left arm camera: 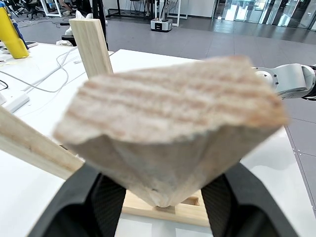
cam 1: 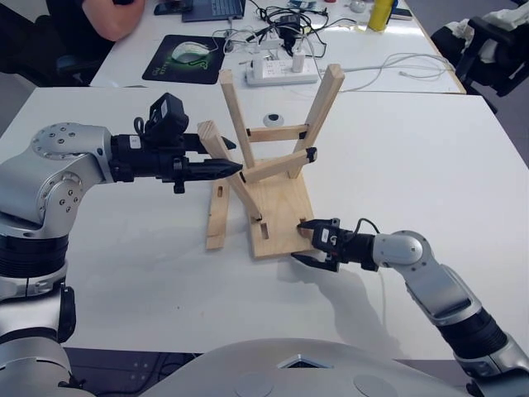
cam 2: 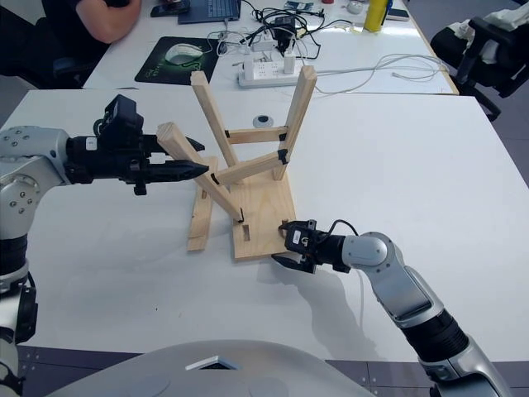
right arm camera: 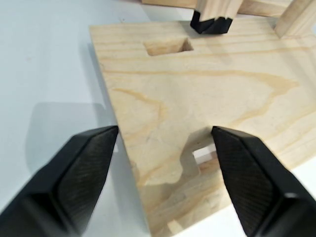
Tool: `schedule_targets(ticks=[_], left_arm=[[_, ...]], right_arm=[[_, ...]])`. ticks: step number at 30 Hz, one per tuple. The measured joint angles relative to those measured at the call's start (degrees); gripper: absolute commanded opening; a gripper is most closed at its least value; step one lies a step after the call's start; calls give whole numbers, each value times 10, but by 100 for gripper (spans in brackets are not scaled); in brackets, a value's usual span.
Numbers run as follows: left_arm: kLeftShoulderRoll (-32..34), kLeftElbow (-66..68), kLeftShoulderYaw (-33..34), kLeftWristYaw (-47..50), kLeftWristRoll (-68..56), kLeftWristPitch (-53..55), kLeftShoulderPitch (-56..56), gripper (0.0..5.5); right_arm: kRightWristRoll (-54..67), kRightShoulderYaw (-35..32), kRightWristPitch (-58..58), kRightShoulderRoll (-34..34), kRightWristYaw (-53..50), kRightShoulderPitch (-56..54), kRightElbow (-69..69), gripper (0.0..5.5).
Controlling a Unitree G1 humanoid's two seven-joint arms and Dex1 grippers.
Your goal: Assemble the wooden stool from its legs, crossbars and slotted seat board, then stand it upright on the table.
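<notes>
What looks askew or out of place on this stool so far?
The slanted leg, held in the left gripper, leans across the seat board, while the two far legs stand nearly upright. A loose leg lies flat on the table beside the board, not fitted.

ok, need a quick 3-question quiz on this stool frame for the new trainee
1. True or false: the seat board is on top, with the legs under it on the table.
2. What is the left gripper shut on? A) the tilted leg B) a screwdriver C) the seat board
3. Fill in: the right gripper, at the seat board's near edge, has its fingers ___ (open or shut).
Key: 1 false, the legs point up from the board; 2 A; 3 open.
</notes>
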Motion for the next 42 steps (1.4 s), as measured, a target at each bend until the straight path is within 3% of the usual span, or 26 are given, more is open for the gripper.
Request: schedule_targets(ticks=[35,42], left_arm=[[4,-26,6,-5,-31,21,21,203],[19,-35,-16,-21,-3,-26,25,203]], right_arm=[[6,2,11,2,11,-20,15,351],[4,5,25,8,0,-23,15,351]])
